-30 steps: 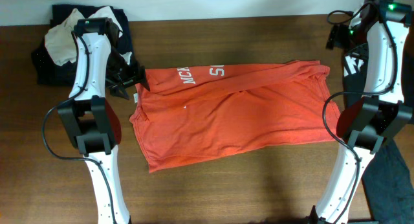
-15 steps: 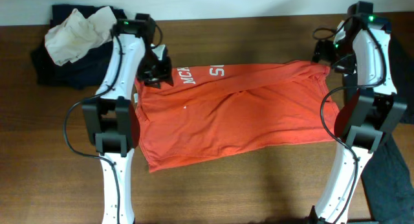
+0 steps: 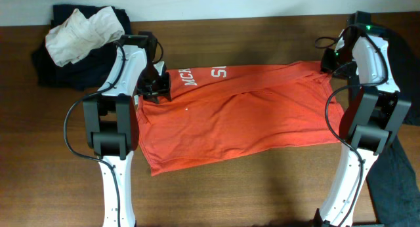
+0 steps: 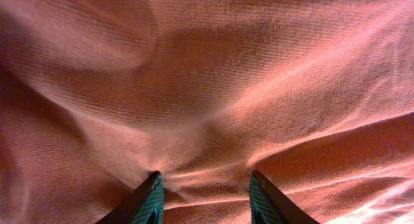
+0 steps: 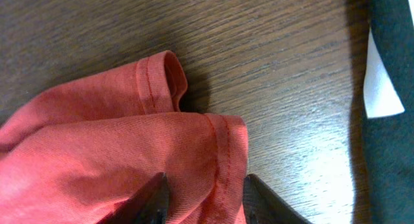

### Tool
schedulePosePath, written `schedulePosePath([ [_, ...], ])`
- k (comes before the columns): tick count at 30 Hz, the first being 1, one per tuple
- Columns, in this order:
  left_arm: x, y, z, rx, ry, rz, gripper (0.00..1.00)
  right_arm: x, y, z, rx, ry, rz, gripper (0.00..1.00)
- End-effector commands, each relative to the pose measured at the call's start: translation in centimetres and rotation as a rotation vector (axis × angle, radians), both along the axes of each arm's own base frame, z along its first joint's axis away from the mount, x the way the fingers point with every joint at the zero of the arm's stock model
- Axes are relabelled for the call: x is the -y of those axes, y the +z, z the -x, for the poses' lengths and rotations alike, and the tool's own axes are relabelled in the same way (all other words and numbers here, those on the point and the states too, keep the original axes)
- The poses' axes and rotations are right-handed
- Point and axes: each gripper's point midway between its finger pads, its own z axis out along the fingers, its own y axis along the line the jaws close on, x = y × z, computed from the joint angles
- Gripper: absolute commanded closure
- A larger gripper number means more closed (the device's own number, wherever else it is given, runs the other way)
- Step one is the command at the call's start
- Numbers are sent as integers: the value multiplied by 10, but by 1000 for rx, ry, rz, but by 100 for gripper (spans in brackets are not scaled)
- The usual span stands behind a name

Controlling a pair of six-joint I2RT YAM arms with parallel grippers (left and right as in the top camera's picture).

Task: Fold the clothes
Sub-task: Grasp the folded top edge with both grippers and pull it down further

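An orange shirt with white lettering lies spread flat across the wooden table. My left gripper is pressed down on its upper left corner. In the left wrist view the orange cloth fills the frame, and a ridge of it is bunched between the gripper's two fingers. My right gripper sits on the shirt's upper right corner. In the right wrist view the gripper has its fingers on either side of the hemmed corner, with cloth filling the gap.
A pile of clothes sits at the back left: a cream garment on a dark one. Another dark garment hangs off the right edge, seen with a white label in the right wrist view.
The left gripper has slid from beside the shirt's left edge onto its upper left corner. The right gripper came down onto the upper right corner. Both have cloth between their open fingers.
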Motion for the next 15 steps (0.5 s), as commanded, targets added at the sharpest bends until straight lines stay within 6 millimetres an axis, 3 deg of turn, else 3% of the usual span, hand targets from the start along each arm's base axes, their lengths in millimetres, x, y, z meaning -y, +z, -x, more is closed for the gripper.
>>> schedulePosePath([
  [1, -28, 0, 4, -13, 18, -67, 57, 3, -2, 1, -8, -6, 17, 86],
  [3, -35, 0, 6, -26, 34, -68, 57, 3, -2, 2, -9, -7, 17, 96],
  [8, -51, 1, 8, -42, 71, -68, 57, 0, 13, 1, -3, -3, -2, 96],
  [9, -52, 1, 8, -42, 72, -68, 57, -4, 15, -1, 5, 1, -26, 86],
  [10, -53, 1, 9, -44, 73, -68, 57, -6, 15, -1, 6, 3, -35, 86],
  [11, -53, 1, 9, -45, 74, -69, 57, -7, 15, 0, 3, 3, -39, 96],
  [15, -61, 1, 9, -50, 92, -68, 57, -14, 14, 6, -21, -12, -83, 96],
])
